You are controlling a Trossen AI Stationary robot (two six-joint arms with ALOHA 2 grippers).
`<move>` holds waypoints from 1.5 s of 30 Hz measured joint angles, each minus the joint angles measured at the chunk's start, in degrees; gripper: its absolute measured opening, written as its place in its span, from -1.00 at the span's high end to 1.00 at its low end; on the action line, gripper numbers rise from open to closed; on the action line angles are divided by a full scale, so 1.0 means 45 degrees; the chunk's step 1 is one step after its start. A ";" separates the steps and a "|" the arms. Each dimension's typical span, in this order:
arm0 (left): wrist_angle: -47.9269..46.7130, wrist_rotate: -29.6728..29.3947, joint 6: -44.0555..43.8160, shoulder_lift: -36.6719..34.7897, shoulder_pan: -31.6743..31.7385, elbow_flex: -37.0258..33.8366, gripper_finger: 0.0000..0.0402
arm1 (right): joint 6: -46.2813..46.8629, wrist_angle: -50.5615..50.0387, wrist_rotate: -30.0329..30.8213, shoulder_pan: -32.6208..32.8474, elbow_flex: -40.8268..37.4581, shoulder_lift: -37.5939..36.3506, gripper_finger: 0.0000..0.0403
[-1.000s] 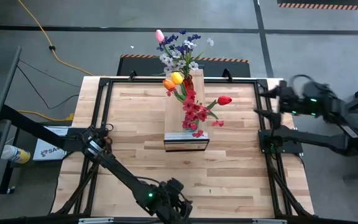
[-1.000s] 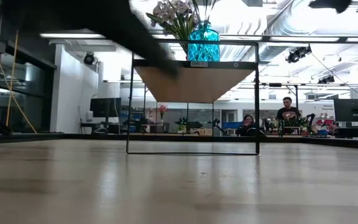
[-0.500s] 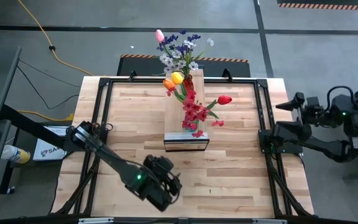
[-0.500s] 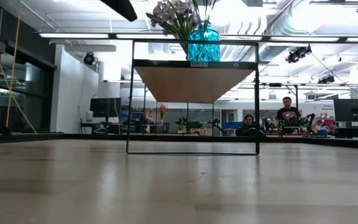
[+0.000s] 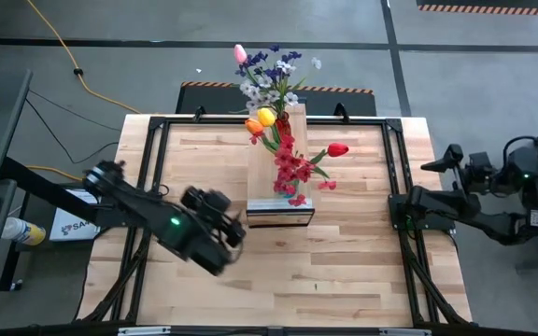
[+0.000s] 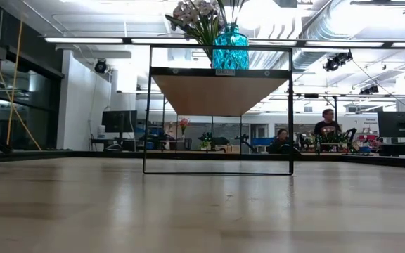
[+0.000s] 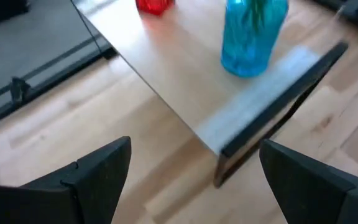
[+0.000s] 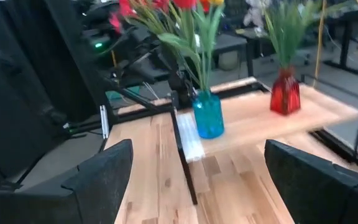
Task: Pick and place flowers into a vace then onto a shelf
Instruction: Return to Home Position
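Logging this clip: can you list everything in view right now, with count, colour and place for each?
shelf: one, pale wood, mid-table.
blue vase: one, on the shelf near its metallic strip.
red vase: one, on the shelf's far end.
flowers: two bunches; red, orange, yellow in the blue vase; purple, white, pink above the far end.
table: one, pale wood slats, black frame.
people: two, in the room behind.
left gripper: open, empty, over the table left of the shelf.
right gripper: open, empty, over the table's right edge.
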 joint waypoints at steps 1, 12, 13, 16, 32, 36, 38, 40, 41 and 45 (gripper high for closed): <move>0.0022 -0.0141 0.0176 -0.0395 0.0004 -0.0186 -0.92 | -0.0101 0.0180 -0.0093 0.0000 0.0000 0.0000 -0.76; 0.2855 -0.0943 0.0761 -0.5343 0.0450 -0.5673 -0.92 | -0.1127 0.1249 -0.0425 0.0000 -0.0016 0.0000 -0.76; 0.3603 -0.0920 0.0912 -0.5799 0.0434 -0.6364 -0.92 | -0.1127 0.1227 -0.0255 0.0000 -0.0024 0.0000 -0.76; 0.5529 -0.0822 0.1308 -0.7009 0.0432 -0.8472 -0.92 | -0.1130 0.1298 -0.0103 0.0000 -0.0159 -0.0001 -0.76; 1.2040 0.0395 0.5069 -1.3309 0.0434 -1.5303 -0.92 | 0.1046 0.6115 -0.1696 0.0000 -0.5300 -0.1217 -0.76; 1.2446 0.0425 0.5629 -1.4613 0.0434 -1.6280 -0.92 | 0.1109 0.6499 -0.2332 -0.0003 -0.5451 -0.1296 -0.76; 1.2900 0.0428 0.5670 -1.5145 0.0434 -1.6789 -0.92 | 0.1115 0.6951 -0.2980 -0.0001 -0.5430 -0.1292 -0.76; 1.3121 0.0469 0.5826 -1.5715 0.0434 -1.7377 -0.92 | 0.1243 0.7223 -0.3581 -0.0002 -0.5425 -0.1292 -0.76; 1.3510 0.0578 0.6072 -1.5937 0.0434 -1.7626 -0.92 | 0.1287 0.7384 -0.3779 0.0000 -0.5425 -0.1292 -0.76; 1.5361 0.0825 0.7213 -1.6656 0.0434 -1.8759 -0.92 | 0.1266 0.7514 -0.4050 0.0000 -0.5477 -0.1296 -0.76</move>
